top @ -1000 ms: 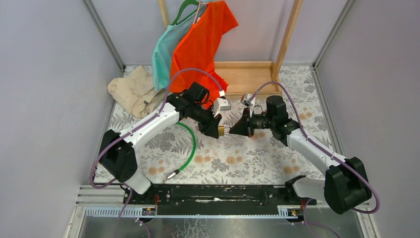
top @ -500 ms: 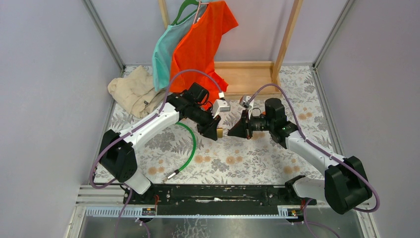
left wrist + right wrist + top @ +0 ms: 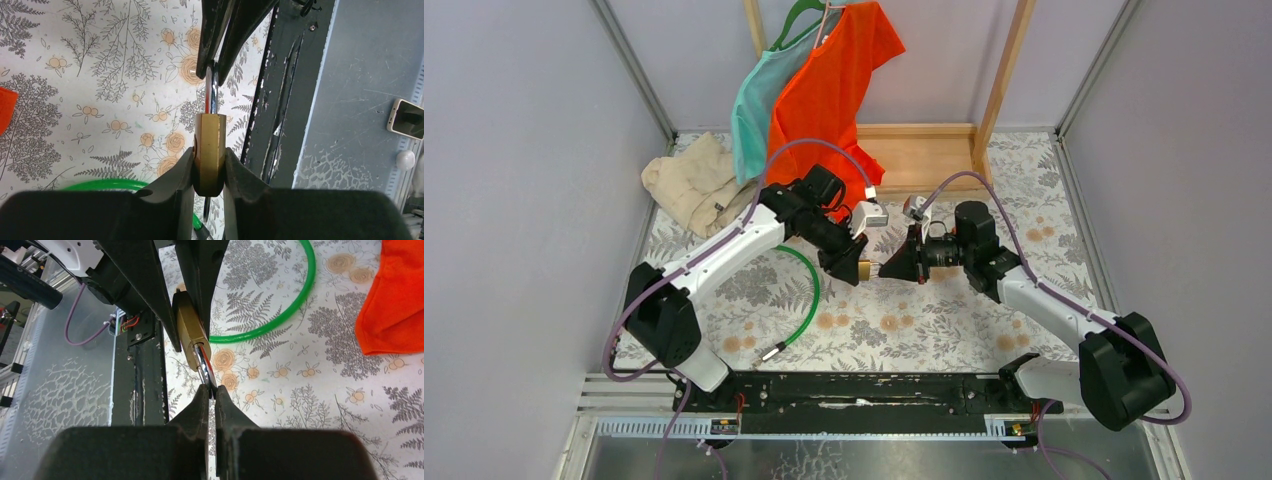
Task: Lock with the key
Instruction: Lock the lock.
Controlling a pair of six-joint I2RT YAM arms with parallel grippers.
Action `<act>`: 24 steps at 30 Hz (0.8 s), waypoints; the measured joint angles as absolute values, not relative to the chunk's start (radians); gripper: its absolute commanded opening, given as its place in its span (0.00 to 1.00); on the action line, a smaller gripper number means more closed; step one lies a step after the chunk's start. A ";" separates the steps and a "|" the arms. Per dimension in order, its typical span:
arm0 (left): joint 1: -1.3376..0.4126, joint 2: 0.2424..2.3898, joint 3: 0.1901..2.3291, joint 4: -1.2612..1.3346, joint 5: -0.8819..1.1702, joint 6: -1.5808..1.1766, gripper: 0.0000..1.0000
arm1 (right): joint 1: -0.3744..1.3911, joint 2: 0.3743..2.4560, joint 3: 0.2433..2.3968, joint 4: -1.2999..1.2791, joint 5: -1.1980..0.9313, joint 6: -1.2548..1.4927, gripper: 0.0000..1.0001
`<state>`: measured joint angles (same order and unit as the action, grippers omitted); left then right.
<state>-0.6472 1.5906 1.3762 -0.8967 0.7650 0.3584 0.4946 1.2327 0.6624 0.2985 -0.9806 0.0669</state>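
Over the middle of the flowered table [image 3: 944, 325] the two arms meet nose to nose. The left gripper [image 3: 209, 167] has its fingers closed part-way, clamped on the flat sides of a brass padlock [image 3: 209, 145] whose shackle end faces the other arm. The right gripper [image 3: 211, 390] is pinched right down on the shackle [image 3: 204, 365]. Its shiny steel shows, with a glint of orange along it, running from those fingertips straight into the end of the padlock; how deep it sits I cannot tell. A green cable [image 3: 809, 290] curves across the table under the left arm. At the back an orange shirt [image 3: 834, 90] and a teal shirt [image 3: 754, 110] hang from a wooden rack [image 3: 1004, 70], and a beige cloth [image 3: 689, 185] lies heaped in the far left corner
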 measured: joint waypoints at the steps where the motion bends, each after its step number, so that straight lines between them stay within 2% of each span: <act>1: -0.647 1.591 1.383 -0.908 0.763 0.365 0.00 | 0.496 1.233 0.662 0.303 -0.982 0.070 0.00; 5: -0.647 1.588 1.397 -0.936 0.762 0.382 0.00 | 0.499 1.233 0.662 0.319 -0.997 0.078 0.00; 7: -0.647 1.585 1.397 -0.937 0.762 0.389 0.00 | 0.500 1.233 0.662 0.319 -1.001 0.077 0.03; 11: -0.647 1.559 1.375 -0.918 0.771 0.409 0.00 | 0.494 1.221 0.673 0.273 -1.017 0.035 0.20; 17: -0.649 1.511 1.301 -0.659 0.882 0.422 0.00 | 0.467 1.158 0.826 -0.028 -1.039 -0.216 0.46; 22: -0.648 1.502 1.295 -0.514 0.923 0.428 0.00 | 0.422 1.092 0.876 -0.149 -1.042 -0.356 0.48; 24: -0.648 1.502 1.293 -0.495 0.930 0.430 0.00 | 0.415 1.086 0.886 -0.179 -1.043 -0.388 0.45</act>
<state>-0.6483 1.5024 1.2926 -0.4950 0.9298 0.4297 0.4149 1.0863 0.8856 -0.1795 -1.0431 -0.3882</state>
